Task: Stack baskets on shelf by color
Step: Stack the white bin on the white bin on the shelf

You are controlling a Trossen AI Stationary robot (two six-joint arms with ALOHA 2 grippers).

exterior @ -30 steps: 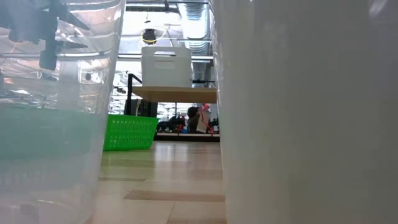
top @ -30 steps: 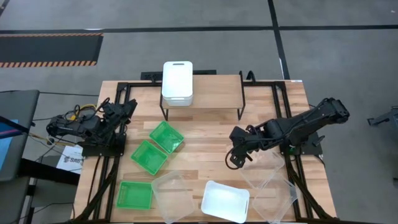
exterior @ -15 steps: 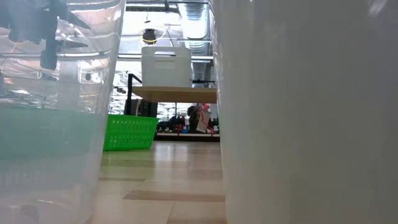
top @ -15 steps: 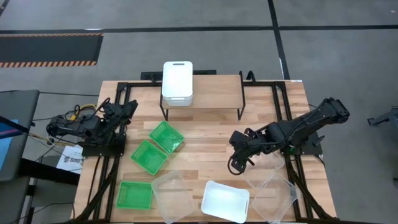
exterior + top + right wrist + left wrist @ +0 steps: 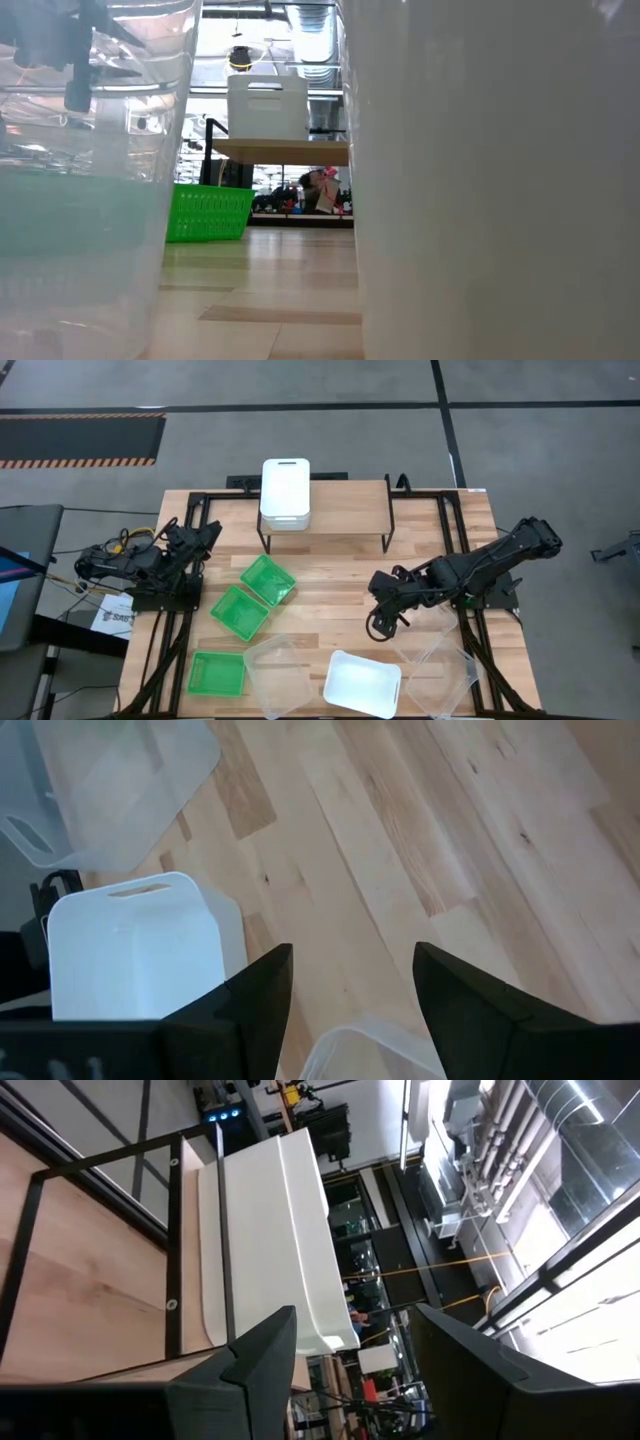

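Since a second ago our right arm has dropped slightly toward the bench's near edge; nothing else has shifted. The right gripper [image 5: 381, 622] hangs over bare bench [image 5: 330, 585], jaws about half open and empty, just above the white basket [image 5: 363, 683] lying between two clear baskets [image 5: 277, 673]. Our left gripper [image 5: 205, 535] waits at the left edge, jaws partly apart, holding nothing. White baskets [image 5: 285, 491] are stacked on the shelf [image 5: 350, 510]; three green baskets [image 5: 268, 579] lie in front.

Right hand [image 5: 383, 622] hangs open and empty over mid-table; left hand [image 5: 203, 538] rests folded, fingers parted.
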